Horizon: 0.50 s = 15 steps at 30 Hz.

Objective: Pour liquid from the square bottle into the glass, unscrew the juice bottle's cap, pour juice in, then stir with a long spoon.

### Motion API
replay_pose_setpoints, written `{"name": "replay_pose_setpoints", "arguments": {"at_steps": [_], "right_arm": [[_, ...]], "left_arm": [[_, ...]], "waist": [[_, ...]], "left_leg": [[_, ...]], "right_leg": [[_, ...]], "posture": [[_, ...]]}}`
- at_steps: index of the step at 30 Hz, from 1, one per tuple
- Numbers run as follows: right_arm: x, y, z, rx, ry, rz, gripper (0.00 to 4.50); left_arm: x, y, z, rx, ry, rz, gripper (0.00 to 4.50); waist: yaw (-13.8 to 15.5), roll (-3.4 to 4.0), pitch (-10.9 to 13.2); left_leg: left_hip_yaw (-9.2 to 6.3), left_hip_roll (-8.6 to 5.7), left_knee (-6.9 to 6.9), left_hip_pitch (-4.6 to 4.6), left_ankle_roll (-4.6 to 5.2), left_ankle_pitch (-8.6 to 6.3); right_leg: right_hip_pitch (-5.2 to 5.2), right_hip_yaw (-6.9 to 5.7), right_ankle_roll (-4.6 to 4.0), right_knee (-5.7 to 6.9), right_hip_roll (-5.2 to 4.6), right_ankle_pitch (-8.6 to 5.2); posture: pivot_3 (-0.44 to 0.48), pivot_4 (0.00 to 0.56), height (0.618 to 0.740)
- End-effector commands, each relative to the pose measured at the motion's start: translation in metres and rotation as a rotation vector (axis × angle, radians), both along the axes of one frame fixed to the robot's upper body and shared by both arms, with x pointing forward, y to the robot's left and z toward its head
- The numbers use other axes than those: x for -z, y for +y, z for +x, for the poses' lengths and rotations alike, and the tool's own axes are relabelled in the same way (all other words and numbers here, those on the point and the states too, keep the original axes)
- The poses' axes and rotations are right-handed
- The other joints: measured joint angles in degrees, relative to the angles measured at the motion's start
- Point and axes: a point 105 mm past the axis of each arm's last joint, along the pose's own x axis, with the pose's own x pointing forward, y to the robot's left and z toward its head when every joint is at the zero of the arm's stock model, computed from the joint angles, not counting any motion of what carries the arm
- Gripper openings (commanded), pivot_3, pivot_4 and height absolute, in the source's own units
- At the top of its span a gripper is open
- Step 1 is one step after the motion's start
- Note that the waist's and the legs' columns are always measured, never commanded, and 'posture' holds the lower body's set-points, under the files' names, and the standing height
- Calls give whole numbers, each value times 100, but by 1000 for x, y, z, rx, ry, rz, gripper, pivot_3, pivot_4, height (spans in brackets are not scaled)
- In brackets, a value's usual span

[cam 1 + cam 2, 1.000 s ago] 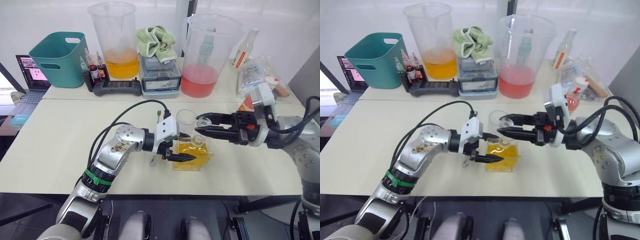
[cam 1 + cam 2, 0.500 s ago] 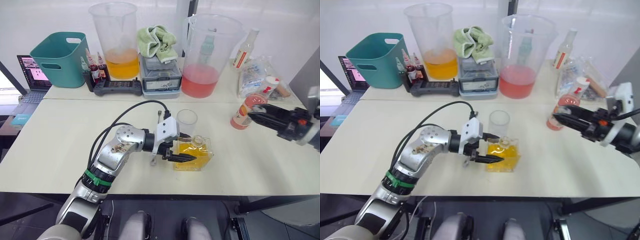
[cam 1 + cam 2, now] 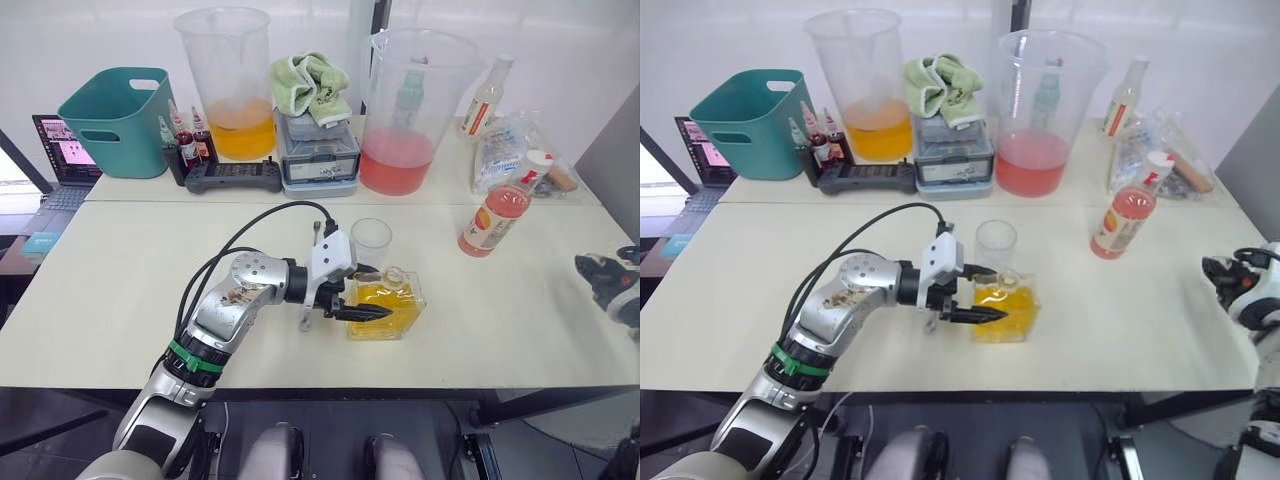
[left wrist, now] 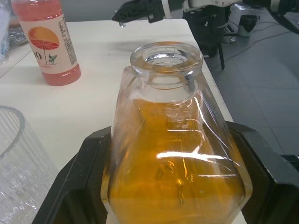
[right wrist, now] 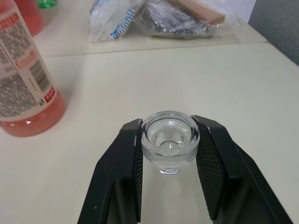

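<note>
I'm looking at what reads as a robotics lab set up for drink-mixing trials. Two pale counters [image 3: 110, 290] stand one in front of the other against a plain white wall. The far one carries big clear plastic measuring beakers, one of orange liquid [image 3: 228, 80] and one of pink liquid [image 3: 410, 100], small dark-red dropper bottles [image 3: 186, 135], a black handheld controller [image 3: 235, 176], a grey storage box [image 3: 318, 150] with a green cloth [image 3: 312, 82] on top, and a teal bin [image 3: 118, 118]. An open laptop [image 3: 62, 150] sits to the left, and in the left wrist view cables [image 4: 261, 32] trail across a grey floor.
</note>
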Motion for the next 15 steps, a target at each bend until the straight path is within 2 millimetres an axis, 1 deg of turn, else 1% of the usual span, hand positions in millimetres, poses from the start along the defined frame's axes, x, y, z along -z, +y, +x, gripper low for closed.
{"name": "replay_pose_setpoints", "arguments": {"at_steps": [1,5,7,11,15], "right_arm": [[-6,-7,3,38,-41,-42,1076],[5,-5,8,45,-16,-62,1076],[12,-5,11,55,-1,-45,1076],[26,-4,10,65,46,-38,1076],[33,-4,8,68,61,-37,1076]], "left_arm": [[-16,-2,-2,2,-48,-44,2784],[-16,-2,-1,-1,-49,-43,2784],[-17,-2,0,-1,-50,-43,2784],[-17,-4,0,1,-55,-42,2784],[-17,-4,0,2,-58,-41,2784]], "waist": [[-1,0,0],[-16,0,0],[-19,0,0],[-16,0,0],[-15,0,0]], "left_leg": [[-1,0,0,0,0,0],[1,0,0,0,0,0],[-1,0,-1,0,0,0],[-1,0,-1,1,-1,1],[-3,-1,1,1,-1,1]], "right_leg": [[1,0,0,0,0,0],[1,0,1,-2,0,0],[1,0,1,-2,0,0],[3,0,1,-3,0,1],[7,-1,1,-6,0,1]], "posture": [[0,150,736],[0,150,736],[0,150,736],[0,150,736],[0,150,736]]}}
